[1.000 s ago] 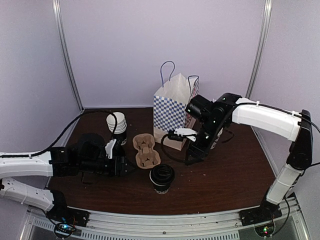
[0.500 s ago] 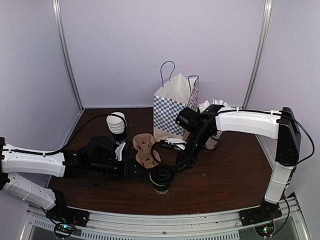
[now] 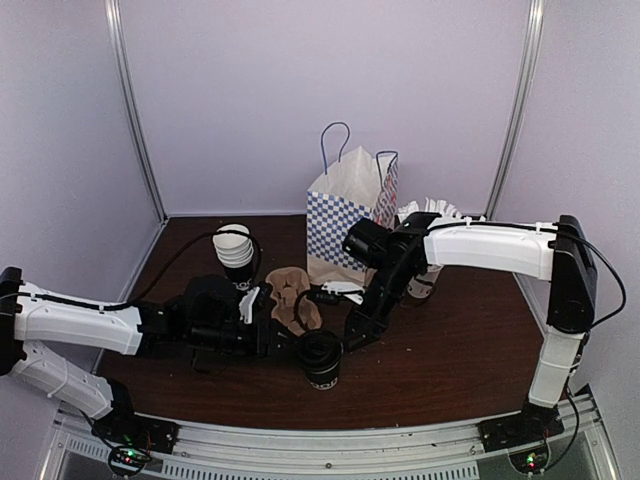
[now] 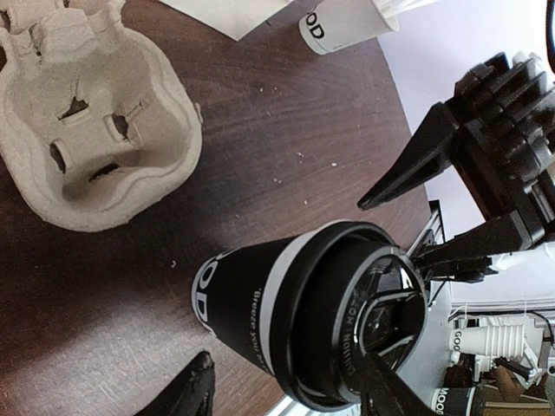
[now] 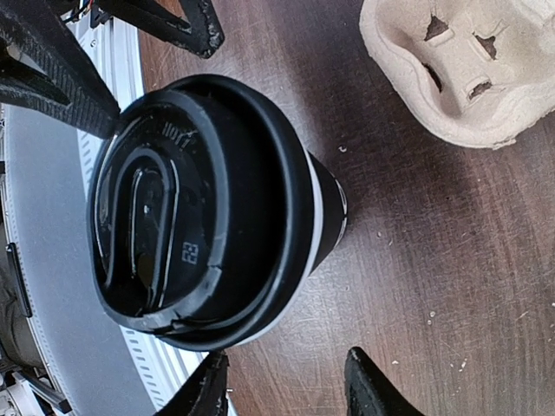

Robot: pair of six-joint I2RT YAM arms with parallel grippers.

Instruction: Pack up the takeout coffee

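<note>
The takeout coffee [image 3: 322, 357], a short black cup with pale print and a black lid, stands upright on the table near the front. My left gripper [image 3: 285, 340] is open just left of it. In the left wrist view the cup [image 4: 260, 303] sits ahead between the spread fingers of the left gripper [image 4: 286, 394]. My right gripper [image 3: 350, 333] is open close to the cup's right side. In the right wrist view the cup [image 5: 191, 217] is ahead and left of the right gripper [image 5: 286, 381]. Neither gripper holds it. The checkered bag [image 3: 345, 215] stands open behind.
A brown pulp cup carrier [image 3: 292, 298] lies just behind the cup; it also shows in the left wrist view [image 4: 95, 130] and right wrist view [image 5: 468, 69]. A stack of lidless black cups [image 3: 235, 250] stands left. A white cup with sticks [image 3: 425, 280] stands right of the bag.
The right gripper came down from beside the bag to the cup's right side. The left gripper slid right, up to the cup's left side. The cup has not moved.
</note>
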